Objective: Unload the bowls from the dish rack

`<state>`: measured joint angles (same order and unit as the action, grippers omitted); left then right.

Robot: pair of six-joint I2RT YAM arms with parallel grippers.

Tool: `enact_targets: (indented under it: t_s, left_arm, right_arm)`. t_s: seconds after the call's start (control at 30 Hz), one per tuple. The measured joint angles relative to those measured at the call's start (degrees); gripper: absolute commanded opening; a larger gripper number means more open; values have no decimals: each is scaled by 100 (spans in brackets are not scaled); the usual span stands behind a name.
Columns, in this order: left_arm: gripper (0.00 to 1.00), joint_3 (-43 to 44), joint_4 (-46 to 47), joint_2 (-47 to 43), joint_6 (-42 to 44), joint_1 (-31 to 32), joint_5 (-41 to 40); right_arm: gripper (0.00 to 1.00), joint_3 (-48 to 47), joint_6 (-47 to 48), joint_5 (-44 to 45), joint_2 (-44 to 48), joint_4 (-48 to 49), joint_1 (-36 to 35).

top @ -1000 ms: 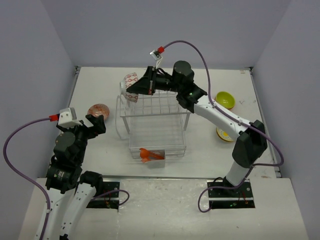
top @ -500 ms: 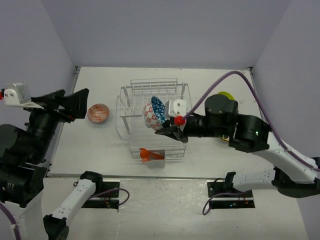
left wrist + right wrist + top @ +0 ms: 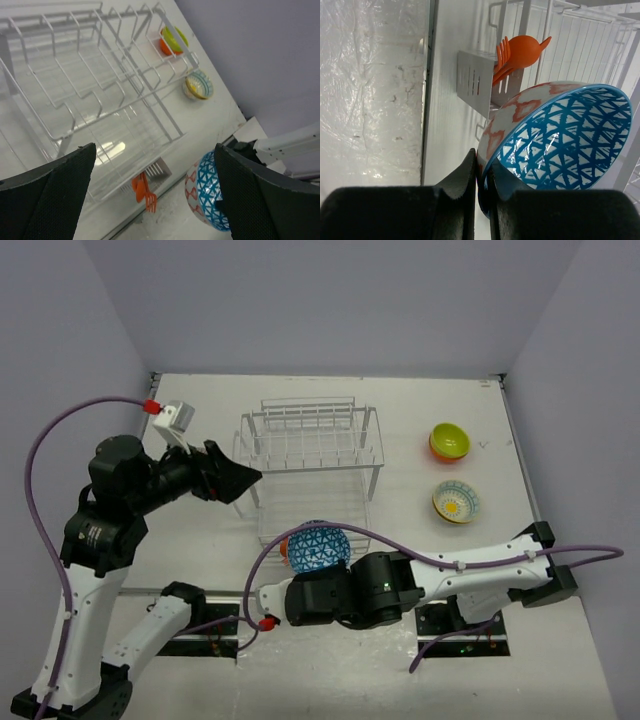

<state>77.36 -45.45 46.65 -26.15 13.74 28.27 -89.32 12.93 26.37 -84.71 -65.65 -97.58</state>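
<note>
Now your right gripper (image 3: 482,167) pinches the rim of the blue-patterned bowl (image 3: 560,145), tilted, just in front of the dish rack (image 3: 310,440) by the orange utensils (image 3: 520,52). Your left gripper (image 3: 240,483) hangs spread wide at the rack's left side, holding nothing. A green bowl (image 3: 449,438) and a yellow-centred bowl (image 3: 455,502) sit right of the rack.

The right claw (image 3: 483,167) shows best in its own wrist view, where its black fingers (image 3: 460,190) run off the bottom edge and hide the lower rim of the blue-patterned bowl (image 3: 560,140). There the handles of the orange utensils (image 3: 520,52) sink out of sight in the holder (image 3: 475,82), and the dish rack (image 3: 570,30) is cut by the top and right edges. Overhead, that claw is lost beneath the bowl and its own arm (image 3: 400,585), while the left claw (image 3: 240,480) masks the rack's left side. From the left wrist, both pads (image 3: 45,200) leave the frame below, one hiding part of the bowl.
</note>
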Motion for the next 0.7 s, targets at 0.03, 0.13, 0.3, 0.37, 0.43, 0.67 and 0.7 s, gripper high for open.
enact_targets:
  t_s: [0.03,0.13,0.3,0.37,0.43,0.67,0.7]
  left_arm:
    - [100,-243,-2,-105,-17,74,59]
    - [99,-953,-57,-476,-44,315,258]
    - [96,-1554,-68,-852,-76,573,581]
    - [96,-1652,-59,-898,-83,623,680]
    - [96,-1716,-44,-933,-85,647,785]
    - [95,-1751,-28,-981,-68,667,922]
    - [93,-1751,-44,-977,-46,667,879]
  right_arm:
    - [0,-28,-11,44,-74,-57,-61]
    - [0,-85,11,122,-94,-111,-120]
    - [0,-295,282,160,-144,-48,-133]
    - [0,-426,444,162,-225,-4,-131]
    - [0,-560,586,153,-317,66,-111]
    - [0,-966,901,105,-660,179,116]
    - [0,-1029,931,107,-710,186,162]
